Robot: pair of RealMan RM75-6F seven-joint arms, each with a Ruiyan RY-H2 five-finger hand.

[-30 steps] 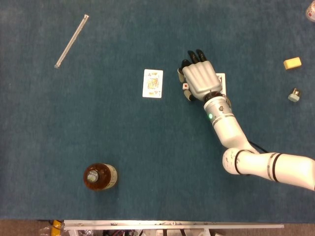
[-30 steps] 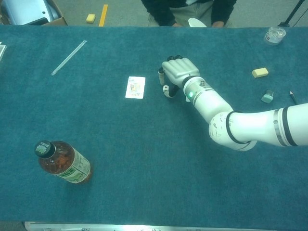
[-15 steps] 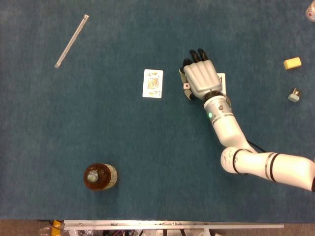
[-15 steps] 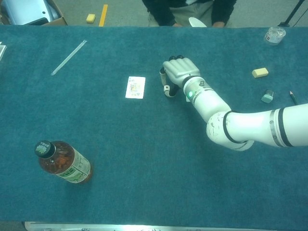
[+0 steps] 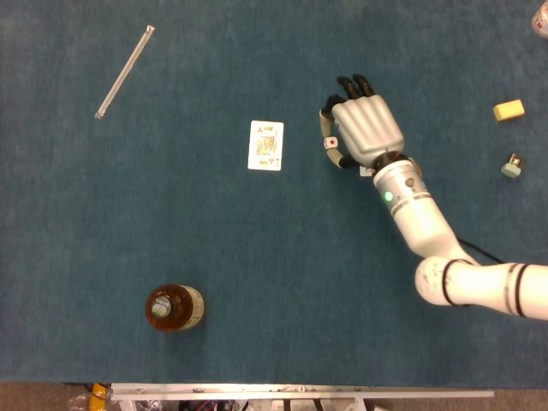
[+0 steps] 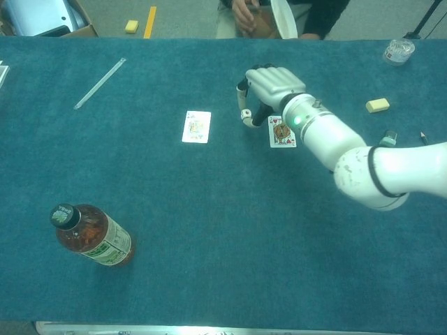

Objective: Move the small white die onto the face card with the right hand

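Observation:
My right hand [image 5: 366, 131] [image 6: 272, 88] hovers over the mat right of centre, fingers curled. It pinches the small white die [image 5: 330, 142] [image 6: 245, 114] at its left side, between the thumb and a finger. A face card [image 5: 265, 145] [image 6: 196, 126] with yellow and blue print lies flat on the mat to the left of the hand, apart from it. A second card [image 6: 281, 132] with red print lies just below the hand; in the head view only its corner [image 5: 366, 170] shows under the wrist. No left hand appears in either view.
A brown bottle [image 5: 174, 307] [image 6: 91, 234] lies at the front left. A clear rod [image 5: 125, 71] [image 6: 100, 83] lies at the back left. A yellow block [image 5: 509, 110] [image 6: 377, 105] and a small teal object [image 5: 512, 165] [image 6: 388, 139] sit at the right. A person [image 6: 272, 17] stands behind the far edge.
My right hand has risen with the die still in it. The red-printed card that it covered now shows in the chest view.

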